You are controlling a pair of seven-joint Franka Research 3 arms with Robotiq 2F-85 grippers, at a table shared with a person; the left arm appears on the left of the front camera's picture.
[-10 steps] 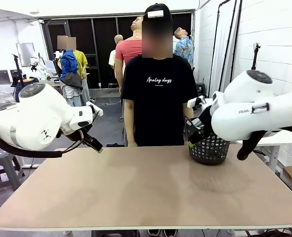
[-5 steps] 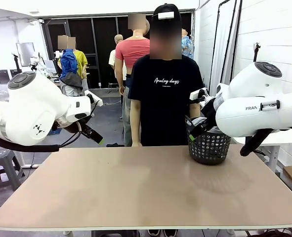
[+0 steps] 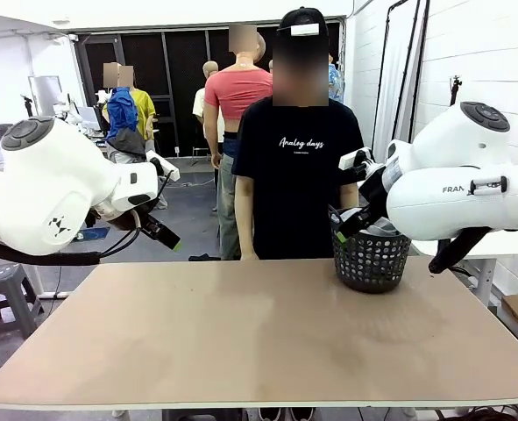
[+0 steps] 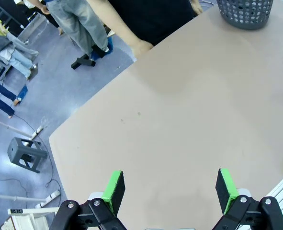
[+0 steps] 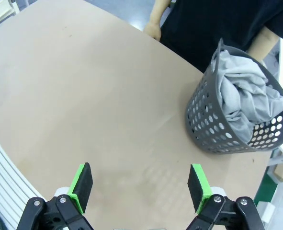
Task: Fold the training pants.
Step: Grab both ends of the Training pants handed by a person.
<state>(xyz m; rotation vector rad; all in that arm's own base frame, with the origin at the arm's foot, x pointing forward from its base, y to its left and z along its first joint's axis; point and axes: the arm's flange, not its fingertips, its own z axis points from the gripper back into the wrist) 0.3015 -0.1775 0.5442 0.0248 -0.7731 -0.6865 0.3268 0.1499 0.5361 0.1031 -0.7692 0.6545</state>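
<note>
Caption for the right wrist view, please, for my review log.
Right hand open above the table, the grey training pants crumpled in the basket near the person.

The front view faces the person (image 3: 298,167) across the table (image 3: 241,333); both wrist views look down from high above it, sharing the basket (image 4: 246,14).

A robotics lab: a white left arm (image 3: 48,202) and right arm (image 3: 469,197) flank a tan counter (image 3: 259,333); grey concrete floor (image 4: 45,96), stool (image 4: 27,154).
</note>
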